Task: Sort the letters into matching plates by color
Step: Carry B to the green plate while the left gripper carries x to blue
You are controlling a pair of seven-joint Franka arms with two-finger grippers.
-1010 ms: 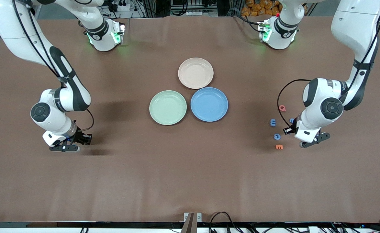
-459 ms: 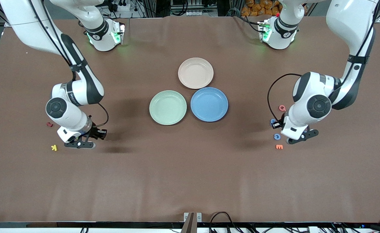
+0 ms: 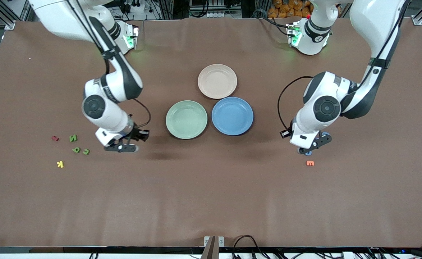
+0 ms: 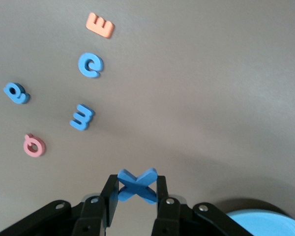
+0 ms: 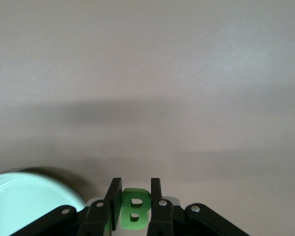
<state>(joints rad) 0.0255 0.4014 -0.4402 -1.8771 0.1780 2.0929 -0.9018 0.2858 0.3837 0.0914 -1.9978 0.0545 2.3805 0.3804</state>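
Observation:
My left gripper is shut on a blue X, up in the air over the table between the blue plate and the loose letters at the left arm's end. Three blue letters lie on the table there. My right gripper is shut on a green B, over the table beside the mint green plate. Three green letters lie toward the right arm's end. Both plates hold nothing.
A beige-pink plate sits farther from the front camera, touching the blue plate. A red letter and a yellow K lie by the green letters. An orange E and a pink Q lie by the blue letters.
Both arms have moved in toward the plates, each carrying its letter. The right arm's move has uncovered the green letters, the red letter and the yellow K.

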